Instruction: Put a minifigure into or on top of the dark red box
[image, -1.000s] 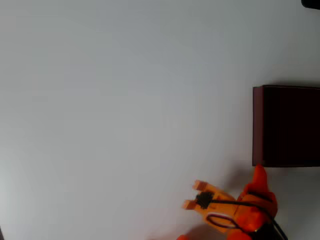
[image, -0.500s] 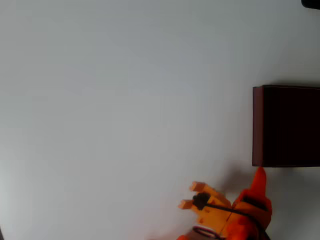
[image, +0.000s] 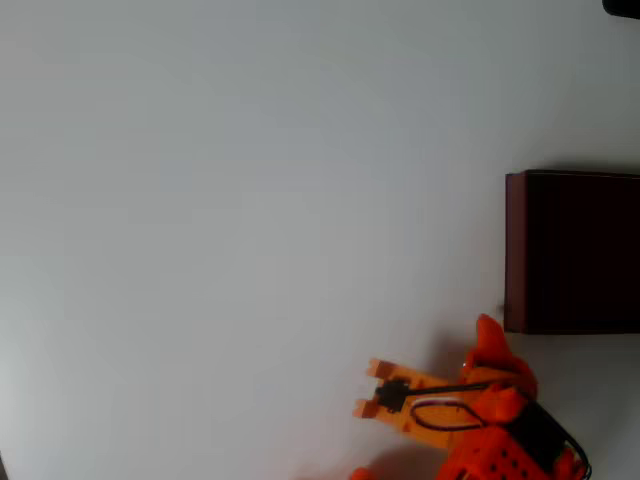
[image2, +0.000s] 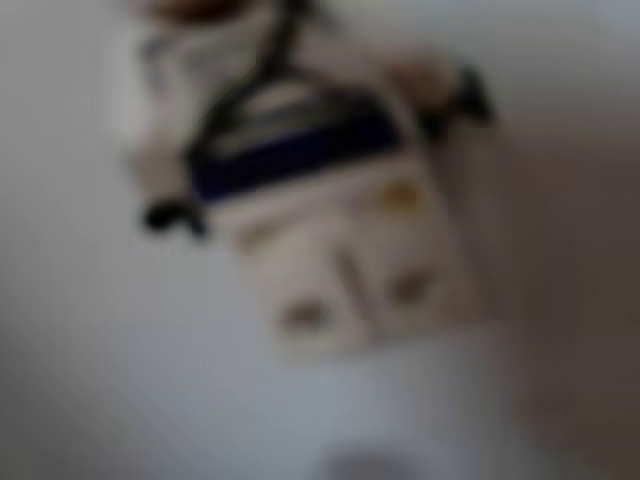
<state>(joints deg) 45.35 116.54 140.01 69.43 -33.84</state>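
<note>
Blurred minifigure (image2: 330, 230) looms close in the wrist view; orange tool (image: 488, 345) sits near the dark red box (image: 572, 252), grip state unclear

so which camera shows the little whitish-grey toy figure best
The wrist view: the small whitish-grey toy minifigure sits close up at centre frame, though blurred, with dark and yellowish details visible. In the overhead view I cannot make it out near the orange tool.

In the overhead view the white table (image: 250, 200) lies bare across the left, the middle and the top of the frame. The only obstacle is the dark red box (image: 573, 252) at the right edge, with the orange gripper (image: 368, 388) just below-left of its lower corner.
</note>
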